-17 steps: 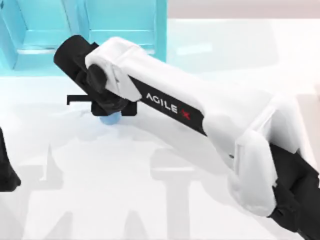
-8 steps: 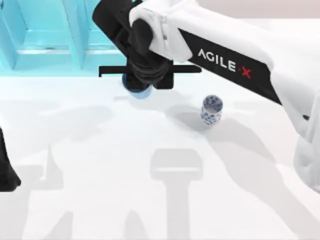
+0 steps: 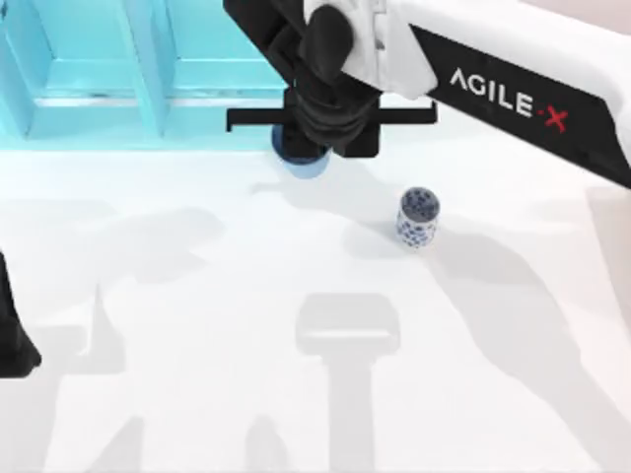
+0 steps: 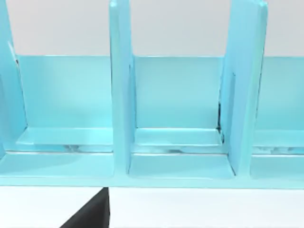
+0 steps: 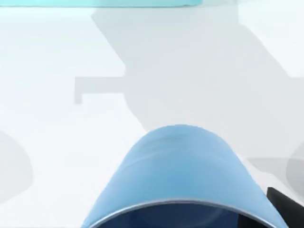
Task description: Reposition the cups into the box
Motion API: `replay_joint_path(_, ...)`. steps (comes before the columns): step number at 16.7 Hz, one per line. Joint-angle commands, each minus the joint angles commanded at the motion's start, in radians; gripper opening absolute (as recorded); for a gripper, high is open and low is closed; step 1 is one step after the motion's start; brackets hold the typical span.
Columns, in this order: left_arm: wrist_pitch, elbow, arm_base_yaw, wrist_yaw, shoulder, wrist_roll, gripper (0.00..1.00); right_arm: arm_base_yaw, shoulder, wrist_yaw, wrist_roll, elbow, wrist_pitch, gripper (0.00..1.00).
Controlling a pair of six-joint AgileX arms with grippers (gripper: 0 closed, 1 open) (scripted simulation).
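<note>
The plain blue cup (image 3: 299, 161) hangs under my right gripper (image 3: 330, 133), which is shut on it just in front of the turquoise box's (image 3: 148, 74) near wall. In the right wrist view the blue cup (image 5: 183, 175) looms close, above the white table. The white cup with the dark blue pattern (image 3: 418, 217) stands upright on the table, to the right of and nearer than the held cup. My left arm (image 3: 12, 340) is parked at the table's left edge; its wrist view faces the box (image 4: 121, 95) and its upright dividers.
The box spans the far left of the table, with upright dividers splitting it into open compartments. The right arm's white link (image 3: 513, 89) crosses the far right. White tabletop (image 3: 246, 345) stretches across the near half.
My right arm has carried the blue cup away from the near table toward the box's front wall and to the right. The patterned cup, hidden under the arm before, now shows.
</note>
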Motion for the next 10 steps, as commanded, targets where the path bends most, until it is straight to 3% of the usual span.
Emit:
replay_joint_path(5, 0.000, 0.000, 0.000, 0.000, 0.000, 0.000, 1.00, -0.103, -0.042, -0.037, -0.101, -0.040, -0.038, 0.00)
replay_joint_path(10, 0.000, 0.000, 0.000, 0.000, 0.000, 0.000, 1.00, -0.463, -0.183, -0.142, -0.446, -0.191, -0.140, 0.00)
